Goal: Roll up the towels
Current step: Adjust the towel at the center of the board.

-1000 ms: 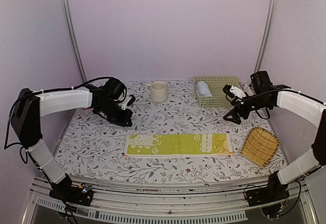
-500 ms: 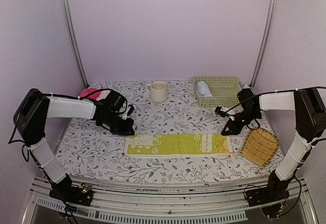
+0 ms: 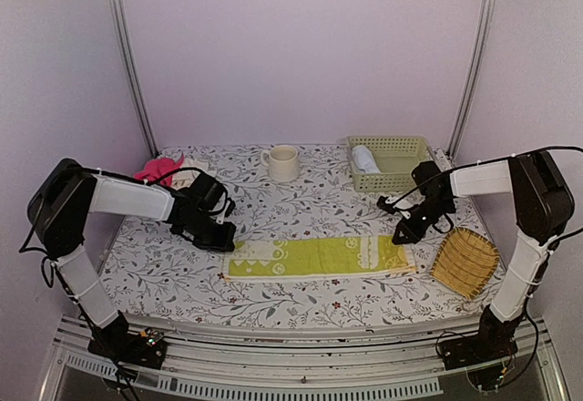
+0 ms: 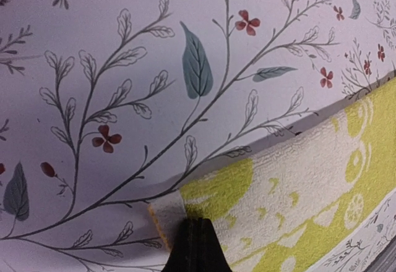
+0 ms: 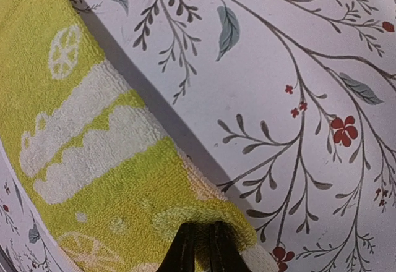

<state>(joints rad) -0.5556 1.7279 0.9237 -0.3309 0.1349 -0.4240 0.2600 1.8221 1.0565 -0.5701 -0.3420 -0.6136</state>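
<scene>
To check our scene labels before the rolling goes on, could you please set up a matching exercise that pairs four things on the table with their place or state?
Things:
1. cream mug
2. woven bamboo tray
3. yellow-green towel
4. pale blue towel

Place or state:
A. rolled up, inside the green basket
B. spread out flat
C. upright, left of the basket
D. farthest right, nothing in it

Pairs: 1-C, 2-D, 3-B, 4-A
</scene>
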